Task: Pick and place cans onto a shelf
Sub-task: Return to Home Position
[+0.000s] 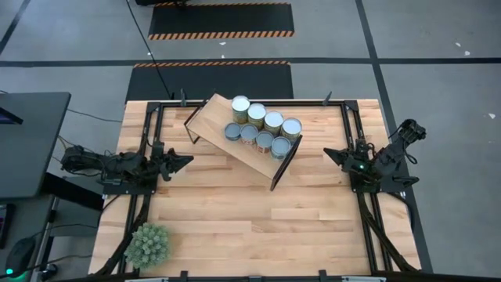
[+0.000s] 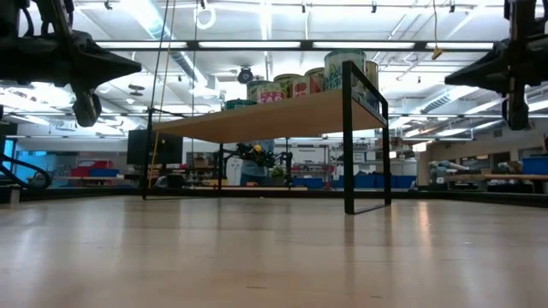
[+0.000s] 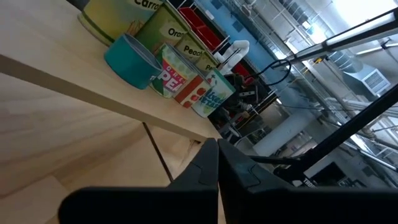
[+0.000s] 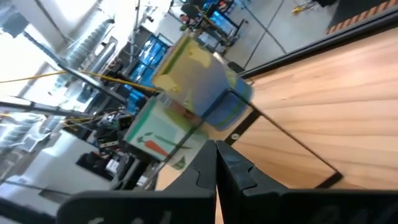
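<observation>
At the near edge of the light-wood plank tabletop (image 1: 235,227), at about 7 o'clock on a dial laid over the table from above, sits a spiky green plant ball (image 1: 147,244), well apart from everything else.

Farther in, at 9 o'clock, the dark left arm lies along the table's side. The left gripper (image 1: 184,160) points inward toward the centre. Its two dark fingers are pressed together into a narrow point and grip nothing. At 3 o'clock the dark right arm mirrors it. The right gripper (image 1: 330,154) also points inward, its fingers closed tight on nothing. In the level view across the table, both hang clear above the wood.

Between the two arms and beyond the centre, toward 12 o'clock, stands the shelf (image 1: 215,117), a rectangular light-wood plank on thin black metal legs. It is skewed diagonally, with one end near the far edge at 11 o'clock and the other reaching toward the centre.

On the shelf's top stand eight small short metal cans (image 1: 262,127) with yellowish and green labelled sides. They stand upright in two rows of four along the plank, packed close together. The farther row has white-silver tops and the nearer row mostly blue-grey ones. The end of the plank at 11 o'clock is bare.

Past the table lies a grey floor with black mats (image 1: 210,78) edged in orange-and-black stripes.
</observation>
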